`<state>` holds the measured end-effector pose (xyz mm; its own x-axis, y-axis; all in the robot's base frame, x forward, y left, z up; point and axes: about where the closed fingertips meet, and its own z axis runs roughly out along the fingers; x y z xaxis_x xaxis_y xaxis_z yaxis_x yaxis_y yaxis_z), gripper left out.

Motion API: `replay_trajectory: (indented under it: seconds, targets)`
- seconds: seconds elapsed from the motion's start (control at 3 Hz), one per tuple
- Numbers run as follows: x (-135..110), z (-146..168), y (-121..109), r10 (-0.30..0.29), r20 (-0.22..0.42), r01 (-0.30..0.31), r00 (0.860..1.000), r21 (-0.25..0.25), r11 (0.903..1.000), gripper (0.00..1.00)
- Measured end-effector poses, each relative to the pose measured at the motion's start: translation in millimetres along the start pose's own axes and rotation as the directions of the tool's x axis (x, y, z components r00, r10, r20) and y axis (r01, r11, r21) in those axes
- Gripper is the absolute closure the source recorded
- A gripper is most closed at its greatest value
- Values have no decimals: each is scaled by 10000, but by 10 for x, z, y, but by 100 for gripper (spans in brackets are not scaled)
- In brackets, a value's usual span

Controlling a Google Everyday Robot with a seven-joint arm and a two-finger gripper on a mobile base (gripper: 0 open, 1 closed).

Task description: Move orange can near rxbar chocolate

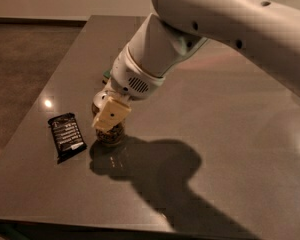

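The orange can [110,134] stands upright on the dark table [230,134], mostly hidden by my gripper [106,115], whose cream fingers [111,115] are opening around its upper part. The rxbar chocolate [67,135], a flat black wrapped bar with white text, lies just left of the can, a small gap apart. My arm comes in from the upper right.
A green sponge [106,75] peeks out behind the arm at the back. The table's left edge runs close to the bar, with floor beyond. The arm's shadow falls on the table to the right of the can.
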<state>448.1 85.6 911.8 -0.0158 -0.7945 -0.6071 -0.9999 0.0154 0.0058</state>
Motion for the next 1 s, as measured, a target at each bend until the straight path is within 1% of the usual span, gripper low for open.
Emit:
replay_trajectory:
  seconds: [0.33, 0.67, 1.0]
  targets:
    - [-31, 125, -48, -293, -109, 292, 9995, -10, 9996, 20]
    - [-30, 173, -63, -446, -227, 446, 9987, -20, 9990, 0]
    - [-30, 173, -62, -447, -228, 447, 9987, -19, 9990, 0]
